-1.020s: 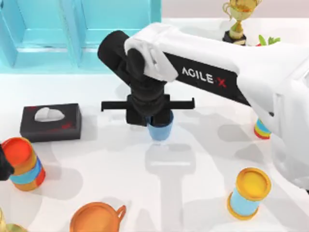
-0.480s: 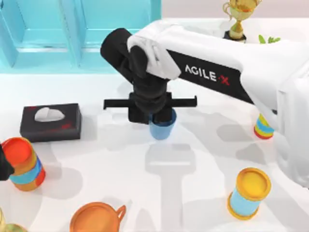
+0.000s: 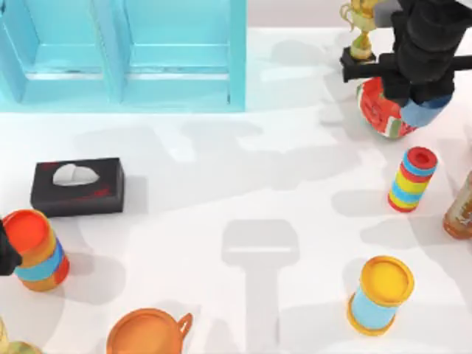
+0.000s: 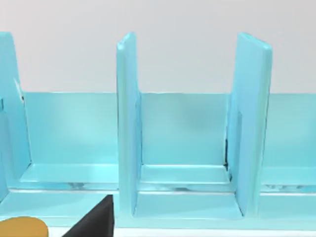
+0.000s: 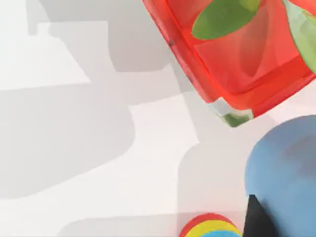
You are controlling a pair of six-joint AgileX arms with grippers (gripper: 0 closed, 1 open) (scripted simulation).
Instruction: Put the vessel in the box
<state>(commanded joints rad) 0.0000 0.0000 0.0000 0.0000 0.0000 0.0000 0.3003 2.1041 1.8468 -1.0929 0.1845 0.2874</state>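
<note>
The vessel, a small plain blue cup (image 3: 428, 112), hangs in my right gripper (image 3: 422, 99), which is shut on it at the table's back right. It hovers just right of the box (image 3: 377, 110), a red container with green leaves in it. In the right wrist view the blue cup (image 5: 284, 170) is close up beside the open red box (image 5: 232, 64), and one black finger (image 5: 254, 219) presses against the cup's side. My left arm (image 3: 6, 251) stays parked at the left edge of the table.
A turquoise shelf (image 3: 125, 51) runs along the back left. A black tissue box (image 3: 77, 186), an orange-lidded canister (image 3: 33, 249) and an orange handled cup (image 3: 145, 333) sit left and front. A striped canister (image 3: 410, 179), a yellow-lidded canister (image 3: 380, 293), a trophy (image 3: 361, 26) and a brown bottle (image 3: 461, 206) stand on the right.
My right arm has swung from the table's middle to the back right, carrying the blue cup off the table surface to beside the red box. The left arm has not moved.
</note>
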